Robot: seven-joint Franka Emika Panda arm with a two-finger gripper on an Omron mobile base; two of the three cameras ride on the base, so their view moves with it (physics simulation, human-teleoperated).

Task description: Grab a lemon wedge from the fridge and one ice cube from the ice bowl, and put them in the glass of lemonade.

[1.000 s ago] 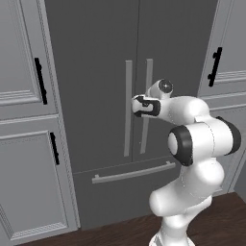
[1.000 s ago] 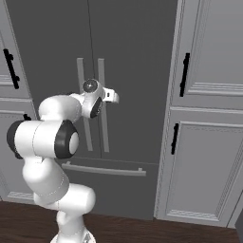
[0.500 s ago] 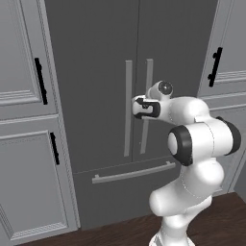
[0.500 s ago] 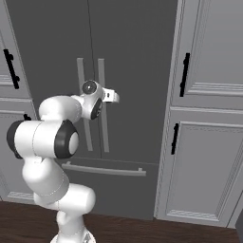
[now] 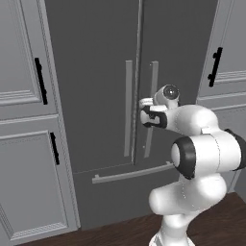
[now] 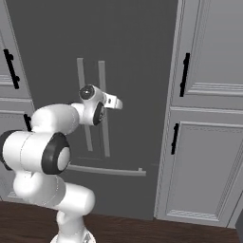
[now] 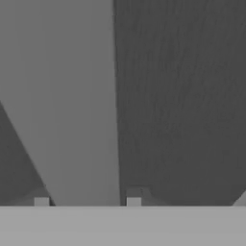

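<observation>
Pale grey handle (image 7: pixel 81 120) sits clamped between the claw (image 7: pixel 87 202).

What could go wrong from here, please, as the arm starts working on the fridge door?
1. In the hand view the fingertips sit on either side of the right door's handle near its edge, so the gripper might slip off when it pulls.
2. The right fridge door looks slightly open; a pull not following the hinge arc could strain the grip.
3. The elbow stands close to the door and may block its swing.
</observation>
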